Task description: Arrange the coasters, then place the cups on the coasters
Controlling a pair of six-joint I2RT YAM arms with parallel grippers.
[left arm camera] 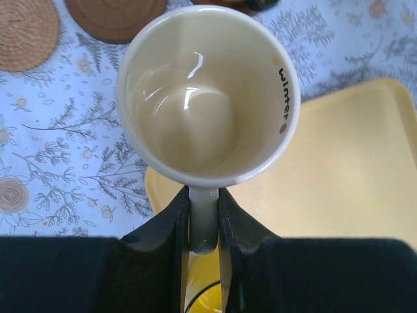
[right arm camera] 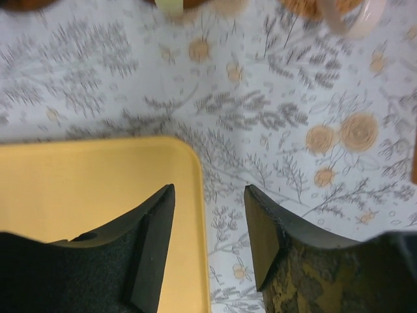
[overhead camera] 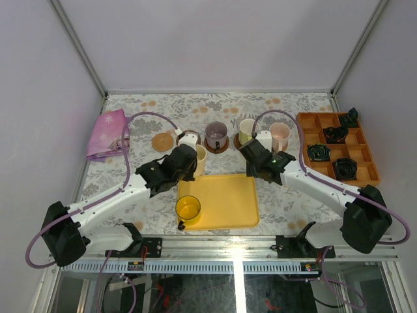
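Left wrist: left jaws clamp the handle of the cream cup (left arm camera: pixel 195 111); right jaws apart.

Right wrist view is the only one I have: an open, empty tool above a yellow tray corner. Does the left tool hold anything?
Observer: Yes, the left tool is shut on the handle of the cream cup.
Operator: Is any cup on the tray?
Observer: Only the yellow cup, upright at the near-left corner of the yellow tray.
Operator: Is a coaster free?
Observer: Yes, a light tan coaster lies bare left of the left arm.
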